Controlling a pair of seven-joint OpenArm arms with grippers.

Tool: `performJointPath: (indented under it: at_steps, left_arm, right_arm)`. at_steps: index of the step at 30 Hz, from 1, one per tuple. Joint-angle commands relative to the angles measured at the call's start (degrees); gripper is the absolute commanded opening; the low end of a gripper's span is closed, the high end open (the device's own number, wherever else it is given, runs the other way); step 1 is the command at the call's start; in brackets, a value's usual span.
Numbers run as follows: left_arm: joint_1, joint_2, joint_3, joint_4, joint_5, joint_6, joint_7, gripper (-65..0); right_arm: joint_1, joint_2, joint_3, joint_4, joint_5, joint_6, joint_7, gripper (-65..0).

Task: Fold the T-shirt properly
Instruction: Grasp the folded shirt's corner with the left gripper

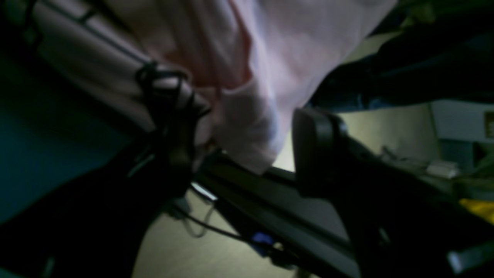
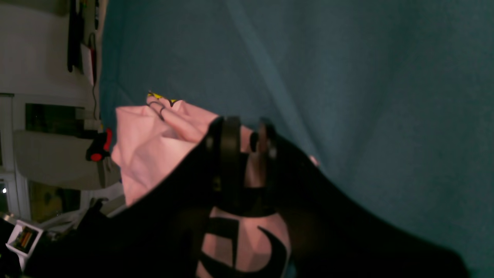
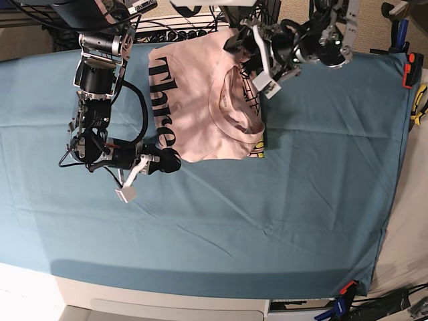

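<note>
The right gripper (image 3: pixel 168 161) has its jaws slightly open around the T-shirt's (image 3: pixel 194 100) lower corner. The left gripper (image 3: pixel 249 48) stands jaws wide at the shirt's far edge. The shirt lies partly folded on the teal-clothed bench (image 3: pixel 301 187).

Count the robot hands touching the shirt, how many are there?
1. The right gripper touches the shirt at its near corner. The left gripper stands open at the far edge; whether it touches the cloth is unclear.
</note>
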Motion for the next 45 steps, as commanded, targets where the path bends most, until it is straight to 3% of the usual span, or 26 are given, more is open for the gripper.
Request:
performJointPath:
  at_steps: [1, 12, 21, 24, 29, 30, 32, 36, 45]
  left_arm:
    - [-0.52, -0.15, 0.07, 1.09, -0.63, -0.24, -1.16, -25.0]
    - [-1.31, -0.50, -0.04, 1.09, 8.66, 2.34, -1.31, -25.0]
    - [-0.87, -0.59, -0.04, 1.09, 8.96, 2.73, -0.74, -25.1]
    - [-0.87, -0.57, 0.00, 1.09, 8.96, 2.78, -0.98, -33.3]
    - [-1.05, -0.46, 0.00, 1.09, 10.03, 4.90, -1.99, -62.4]
    - [-1.07, -0.46, 0.00, 1.09, 10.03, 4.87, -2.03, -65.0]
    - [-1.05, -0.46, 0.00, 1.09, 10.03, 4.85, -2.03, -65.0]
    - [-1.22, -0.50, -0.02, 1.09, 11.39, 4.85, -1.92, -65.0]
    - [-1.70, -0.63, -0.04, 4.20, 15.37, 4.85, -2.91, -65.0]
  right_arm:
    - [1.44, 0.50, 0.07, 0.79, 1.57, 0.42, 0.77, -56.1]
    - [1.44, 0.48, 0.07, 0.79, 1.57, 0.42, 0.77, -56.1]
    - [1.46, 0.48, 0.07, 0.79, 1.60, 0.42, 0.77, -56.1]
    - [1.46, 0.48, 0.07, 0.79, 1.60, 0.39, 0.77, -56.1]
    - [1.46, 0.50, 0.07, 0.79, 1.60, 0.44, 0.77, -56.2]
    - [1.46, 0.48, 0.07, 0.79, 1.62, 0.70, 0.77, -58.1]
    - [1.46, 0.50, 0.07, 0.79, 1.64, 1.75, 0.77, -65.0]
    - [1.46, 0.50, 0.09, 0.90, 1.64, 3.34, 0.77, -65.0]
    - [1.44, 2.58, 0.22, 0.90, 1.64, 3.32, 0.77, -65.0]
